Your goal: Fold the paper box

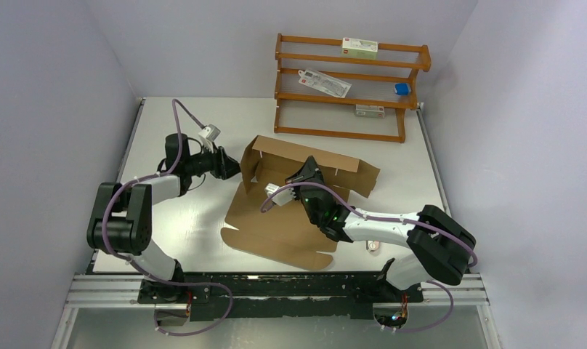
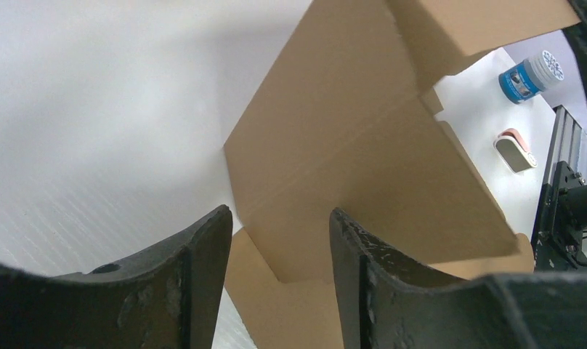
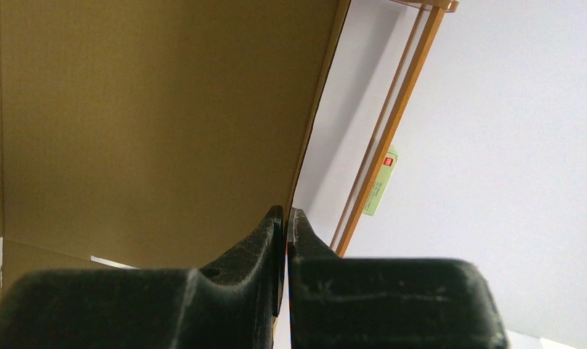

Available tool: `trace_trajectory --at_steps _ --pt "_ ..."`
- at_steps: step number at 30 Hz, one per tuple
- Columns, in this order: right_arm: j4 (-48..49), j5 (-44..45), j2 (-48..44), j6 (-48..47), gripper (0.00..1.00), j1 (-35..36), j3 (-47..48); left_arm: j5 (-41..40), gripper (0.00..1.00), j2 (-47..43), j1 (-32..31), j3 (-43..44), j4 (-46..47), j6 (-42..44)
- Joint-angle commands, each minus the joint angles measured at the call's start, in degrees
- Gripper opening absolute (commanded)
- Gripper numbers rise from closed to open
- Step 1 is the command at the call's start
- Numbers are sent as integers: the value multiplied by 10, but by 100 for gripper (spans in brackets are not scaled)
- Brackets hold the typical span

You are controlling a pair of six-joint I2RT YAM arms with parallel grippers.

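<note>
Plain brown corrugated cardboard paper box (image 1: 276, 218) sits mid-table on the white table top (image 1: 181, 218), half formed: base sheet flat, rear wall and left end flap standing up, front flaps flat toward the arm bases.

Left gripper (image 1: 235, 169) is just beside the box's left end, at the raised corner. In the left wrist view its black fingers (image 2: 203, 276) stand apart, the cardboard corner (image 2: 363, 167) ahead in the gap and nothing clamped. Jaws parted, holding nothing.

Right gripper (image 1: 307, 166) reaches over the base sheet to the inner side of the rear wall. In the right wrist view the fingertips (image 3: 272, 229) are pressed together, with the edge of the upright brown panel (image 3: 152, 123) running down to the tips. Jaws closed. Whether they pinch that edge, cannot tell.

An orange-brown wooden shelf rack (image 1: 334, 133) stands at the back of the table, well apart from the box. A small white-green carton (image 1: 359, 48) lies on its top shelf and also shows past the panel edge (image 3: 381, 185).

A blue-and-white capped jar (image 2: 527, 76) and a small white-pink object (image 2: 513, 149) are on the table beyond the box.
</note>
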Motion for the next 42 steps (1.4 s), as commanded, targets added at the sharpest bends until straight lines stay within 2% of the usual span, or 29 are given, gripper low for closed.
trace_trajectory --at_steps 1,9,14,20,27,42 --pt "-32 -5 5 -17 7 6 8 11 58 -40 -8 -22 45 1" --pt "-42 -7 4 -17 7 11 13 8 59 -18 -43 -7 67 13" --pt "-50 -6 8 -18 7 18 13 -7 59 -19 -54 -29 125 -4" --pt "-52 -5 15 -8 7 25 10 -73 58 -3 -79 -41 177 -10" --pt "-76 -5 14 -5 7 31 11 -112 56 12 -93 -60 273 -40" --pt "-85 5 18 -11 7 43 15 -219 53 22 -127 -70 343 -13"
